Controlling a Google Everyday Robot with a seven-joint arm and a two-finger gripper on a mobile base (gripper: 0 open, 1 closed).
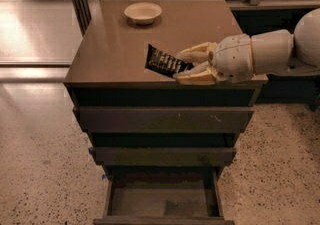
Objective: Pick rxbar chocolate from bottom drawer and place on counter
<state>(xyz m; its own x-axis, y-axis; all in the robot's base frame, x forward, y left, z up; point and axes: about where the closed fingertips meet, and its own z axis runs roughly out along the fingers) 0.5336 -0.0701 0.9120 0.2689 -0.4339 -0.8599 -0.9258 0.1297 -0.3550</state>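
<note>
Left of the cream two-finger gripper (181,67) and farther back, a small round cream bowl (143,13) stands on the smooth tan-brown square counter (112,44), well apart from the hand. Nearer, just left of the fingertips, sticks out the flat black wrapped rxbar chocolate (161,60) with white markings. It is tilted, its far end pointing up and to the left, and it is over the front part of the counter. Its lower edge hangs above the surface. The gripper is clenched on the right end of the bar, one finger above and one below, and the pale round arm (270,51) reaches in from the right. Below the gripper, under two wider dark drawers (165,119) that are closed, the narrow dark bottom drawer (107,196) stands open, and its grey floor shows no bar.

I judge that the step in hand is the placing. To do it well, the gripper should carry the bar a little to its left and back, away from the front edge where it could slide off. Then it should go down until the bar lies almost flat, and only then release. The spot should be apart from the bowl. After the release, a straight retreat to the right would avoid dragging the wrapper.
</note>
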